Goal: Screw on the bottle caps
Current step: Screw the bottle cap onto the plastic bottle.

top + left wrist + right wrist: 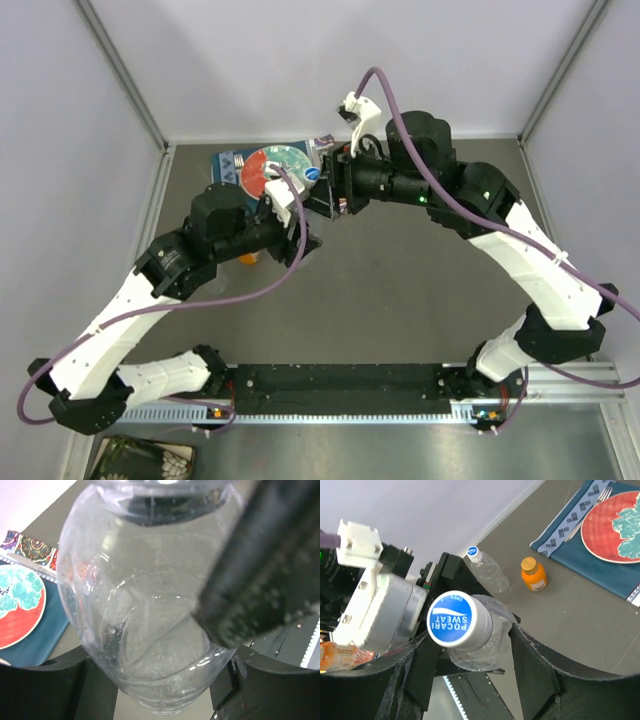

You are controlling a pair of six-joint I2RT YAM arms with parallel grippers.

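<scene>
**A robotics lab test cell, dressed with a few household props.**

The red-and-teal plate (272, 170) lies on a blue placemat (228, 164) with a fork (592, 507) beside it, but the robot arms around the plate are bench gear. It rests on a bare grey table (400, 290), and behind it plain pale walls (300, 60) meet at aluminium frame posts (125, 75). At the table edge farthest from the plate, a metal rail (555, 392) carries the bases of the left arm (110, 335) and the right arm (530, 260), both trailing purple cables (240, 297). A small orange bottle (534, 575) stands near the plate.

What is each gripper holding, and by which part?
Left gripper holds the clear bottle by its body. Right gripper holds nothing; its jaws stand clear of the cap.
</scene>
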